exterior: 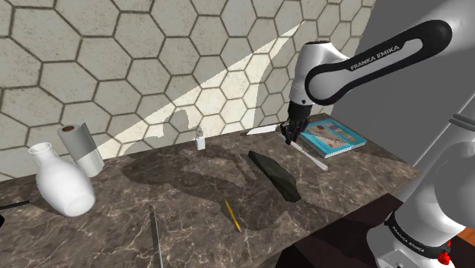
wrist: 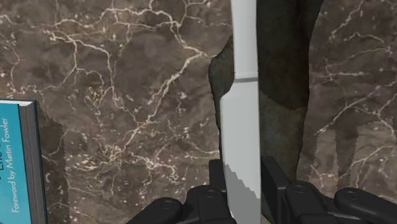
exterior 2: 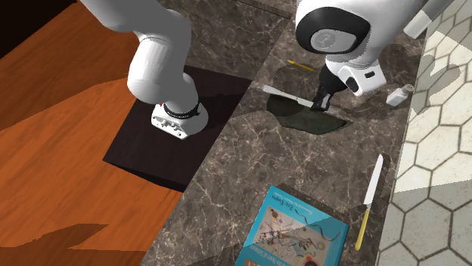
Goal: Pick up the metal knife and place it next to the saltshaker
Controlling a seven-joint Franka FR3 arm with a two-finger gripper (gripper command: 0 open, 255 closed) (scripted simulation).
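My gripper (exterior: 288,140) is shut on a grey metal knife (exterior: 313,157), which it holds by the blade, and the knife seems to hang just above the dark marble counter (exterior: 190,198). Through the wrist camera the blade (wrist: 242,133) sits clasped between both fingers (wrist: 216,184), the handle pointing away over a dark green slab (wrist: 283,70). The small white saltshaker (exterior: 199,140) stands by the hexagon-tiled wall, to the shoulder view's left of the gripper. From the second exterior view the gripper (exterior 2: 322,104) holds the knife (exterior 2: 284,94), with the saltshaker (exterior 2: 399,94) to its right.
A blue book (exterior: 332,137) lies by the gripper. A second knife with a yellow handle (exterior 2: 370,198) rests along the wall. The dark green slab (exterior: 275,177), a yellow pencil (exterior: 232,215), a white vase (exterior: 65,181) and a paper towel roll share the counter.
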